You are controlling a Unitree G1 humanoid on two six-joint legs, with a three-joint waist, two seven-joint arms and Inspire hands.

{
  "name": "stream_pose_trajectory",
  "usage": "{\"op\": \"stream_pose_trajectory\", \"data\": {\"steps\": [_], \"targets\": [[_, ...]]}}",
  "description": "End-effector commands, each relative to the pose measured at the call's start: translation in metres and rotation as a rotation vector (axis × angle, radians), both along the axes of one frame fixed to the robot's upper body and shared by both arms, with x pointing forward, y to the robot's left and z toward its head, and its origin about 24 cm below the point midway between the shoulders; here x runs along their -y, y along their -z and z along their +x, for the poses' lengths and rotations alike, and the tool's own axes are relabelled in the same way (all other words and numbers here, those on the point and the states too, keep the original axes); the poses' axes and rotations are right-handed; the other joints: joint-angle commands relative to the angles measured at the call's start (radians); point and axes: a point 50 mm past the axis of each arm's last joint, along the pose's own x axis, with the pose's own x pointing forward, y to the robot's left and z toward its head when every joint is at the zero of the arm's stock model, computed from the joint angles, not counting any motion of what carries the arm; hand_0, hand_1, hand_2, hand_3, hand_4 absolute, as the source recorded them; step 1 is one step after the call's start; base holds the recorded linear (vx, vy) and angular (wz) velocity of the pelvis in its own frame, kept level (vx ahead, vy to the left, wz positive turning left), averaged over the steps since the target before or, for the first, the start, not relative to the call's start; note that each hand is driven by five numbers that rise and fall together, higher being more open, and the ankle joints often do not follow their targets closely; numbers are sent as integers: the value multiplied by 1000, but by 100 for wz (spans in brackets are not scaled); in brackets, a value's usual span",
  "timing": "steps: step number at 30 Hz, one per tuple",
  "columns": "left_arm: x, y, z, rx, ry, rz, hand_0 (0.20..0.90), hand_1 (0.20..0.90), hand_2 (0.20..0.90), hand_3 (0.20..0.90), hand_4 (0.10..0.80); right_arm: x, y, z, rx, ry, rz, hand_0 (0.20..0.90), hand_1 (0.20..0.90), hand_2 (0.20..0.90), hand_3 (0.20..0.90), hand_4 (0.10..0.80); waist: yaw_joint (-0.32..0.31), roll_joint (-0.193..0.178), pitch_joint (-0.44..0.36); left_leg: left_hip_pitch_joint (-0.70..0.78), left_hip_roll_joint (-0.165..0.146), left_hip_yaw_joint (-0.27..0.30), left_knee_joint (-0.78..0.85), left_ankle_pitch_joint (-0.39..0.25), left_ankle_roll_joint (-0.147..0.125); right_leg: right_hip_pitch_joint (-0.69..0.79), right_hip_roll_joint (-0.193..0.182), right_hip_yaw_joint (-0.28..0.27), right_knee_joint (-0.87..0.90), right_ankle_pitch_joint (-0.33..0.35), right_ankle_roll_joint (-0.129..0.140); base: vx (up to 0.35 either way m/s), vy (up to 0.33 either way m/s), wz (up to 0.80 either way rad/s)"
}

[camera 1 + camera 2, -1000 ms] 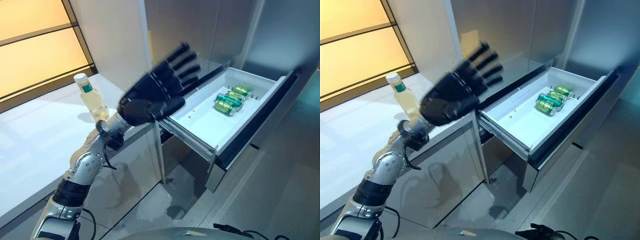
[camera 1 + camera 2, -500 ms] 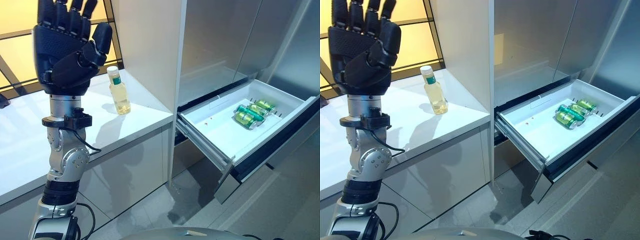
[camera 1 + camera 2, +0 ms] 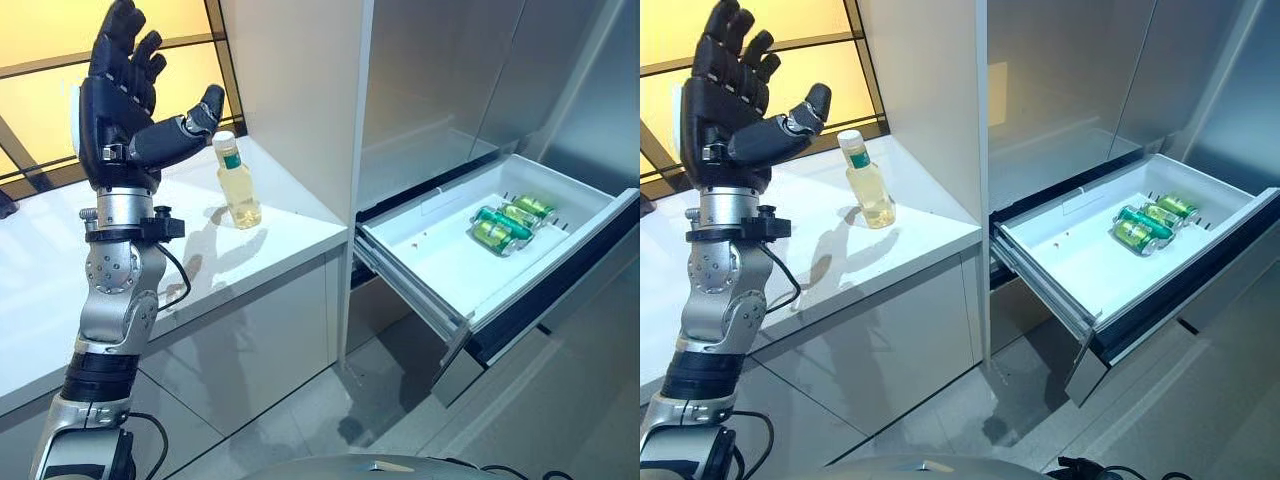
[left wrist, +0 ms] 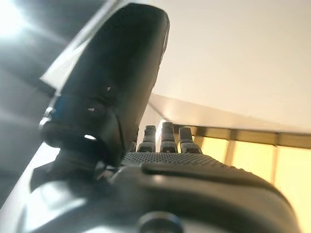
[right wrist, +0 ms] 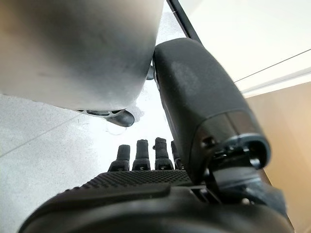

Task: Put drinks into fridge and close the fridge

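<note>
A bottle of pale yellow drink (image 3: 236, 182) with a white cap and green label stands upright on the white counter (image 3: 120, 270). My left hand (image 3: 120, 110) is raised above the counter just left of the bottle, open, fingers straight up and thumb pointing toward the bottle's cap, holding nothing; it also shows in the left wrist view (image 4: 160, 145). The fridge drawer (image 3: 440, 262) stands pulled out at the right, with green cans (image 3: 508, 224) lying at its far end. My right hand (image 5: 146, 160) is open with straight fingers in its wrist view, above the floor.
A tall white panel (image 3: 300, 90) stands between the counter and the steel fridge front (image 3: 450, 80). The open drawer's dark front (image 3: 560, 280) juts out over the grey floor (image 3: 560, 400). A yellow window wall (image 3: 40, 90) runs behind the counter.
My left hand swung from over the drawer's edge back to the left and up beside the bottle, then turned its thumb toward the cap. The camera also shifted left at first.
</note>
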Motion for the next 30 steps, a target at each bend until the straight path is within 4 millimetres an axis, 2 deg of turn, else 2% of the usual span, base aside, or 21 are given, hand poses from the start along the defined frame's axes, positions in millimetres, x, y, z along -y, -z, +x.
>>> {"op": "stream_pose_trajectory", "data": {"steps": [1, 16, 30], "targets": [[-9, -44, -2, 164, -58, 87, 900, 900, 900, 900, 800, -17, 3, 1, -27, -60, 48, 900, 900, 900, 900, 800, -4, -13, -8, 53, -5, 59, 7, -119, 8, -11, -27, 94, 29, -10, 35, 15, 29, -11], [-19, -1, 20, -66, -51, 72, 900, 900, 900, 900, 800, -8, 2, -2, -41, -46, 37, 900, 900, 900, 900, 800, -42, -11, -1, 74, -8, 99, 7, -130, 20, -12, -24, 145, 27, 4, 41, 27, 25, -10], [-33, 25, 30, -172, -187, 79, 900, 900, 900, 900, 800, -4, 2, -7, -50, -32, 31, 900, 900, 900, 900, 800, -73, -10, 4, 89, -13, 128, 7, -139, 33, -21, -27, 180, 46, 4, 48, 27, 23, -8]]}}
